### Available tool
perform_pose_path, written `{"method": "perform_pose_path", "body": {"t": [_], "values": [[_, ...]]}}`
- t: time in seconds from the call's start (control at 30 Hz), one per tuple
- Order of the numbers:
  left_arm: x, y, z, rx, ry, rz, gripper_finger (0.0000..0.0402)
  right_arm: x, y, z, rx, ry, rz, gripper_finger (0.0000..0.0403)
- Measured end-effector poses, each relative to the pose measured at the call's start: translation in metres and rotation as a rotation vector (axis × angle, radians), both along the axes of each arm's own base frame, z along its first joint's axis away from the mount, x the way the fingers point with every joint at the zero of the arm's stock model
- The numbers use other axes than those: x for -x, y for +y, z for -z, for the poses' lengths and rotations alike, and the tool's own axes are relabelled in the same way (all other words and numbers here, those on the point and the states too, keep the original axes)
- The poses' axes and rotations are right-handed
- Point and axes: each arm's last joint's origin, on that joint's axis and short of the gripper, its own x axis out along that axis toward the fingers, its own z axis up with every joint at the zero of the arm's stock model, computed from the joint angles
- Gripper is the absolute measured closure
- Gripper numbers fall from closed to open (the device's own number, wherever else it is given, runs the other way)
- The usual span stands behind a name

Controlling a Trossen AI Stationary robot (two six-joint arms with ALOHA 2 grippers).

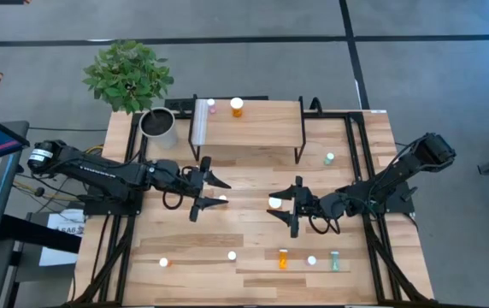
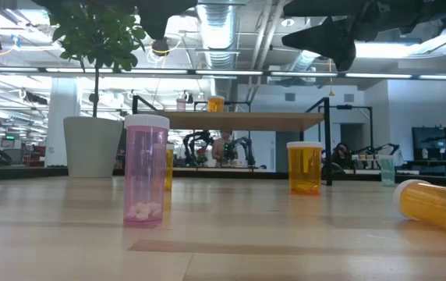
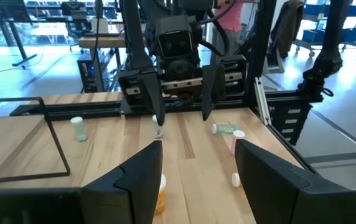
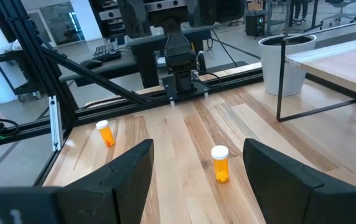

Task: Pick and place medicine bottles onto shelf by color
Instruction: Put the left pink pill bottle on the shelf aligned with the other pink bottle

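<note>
The left gripper [image 1: 211, 192] hovers mid-table with fingers spread, empty, an orange bottle [image 1: 223, 200] just beneath it. The right gripper [image 1: 291, 206] faces it, fingers also spread wide and empty. A pink bottle [image 1: 211, 105] and an orange one [image 1: 237, 107] stand on the shelf [image 1: 253, 128] at the far edge.

The table [image 1: 253, 244] is of light wood planks with visible grain and a smooth, slightly shiny finish. The shelf [image 1: 253, 124] in the upper middle of the high view has the same pale wood top on thin black metal legs. The medicine bottles look like translucent glossy plastic with matt white caps: a pink bottle [image 2: 146, 169] and an orange bottle [image 2: 305, 167] in the low view. The plant pot [image 1: 158, 127] looks matt grey-white. Both arms are matt black.
</note>
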Motion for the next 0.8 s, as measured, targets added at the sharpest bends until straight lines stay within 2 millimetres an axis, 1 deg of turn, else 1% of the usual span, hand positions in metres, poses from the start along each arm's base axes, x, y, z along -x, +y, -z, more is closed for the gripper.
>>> {"method": "perform_pose_path", "body": {"t": [0.67,0.73,0.8], "values": [[0.000,0.000,0.000,0.003,0.003,0.004,0.0212,0.000,0.000,0.000,-0.006,-0.001,0.000,0.0134],[0.003,0.000,-0.003,0.006,-0.002,0.004,0.0212,0.000,0.000,0.000,-0.010,-0.002,0.001,0.0134],[0.010,0.001,-0.011,0.004,-0.039,0.005,0.0212,0.000,0.000,0.000,-0.028,-0.004,0.003,0.0134]]}}
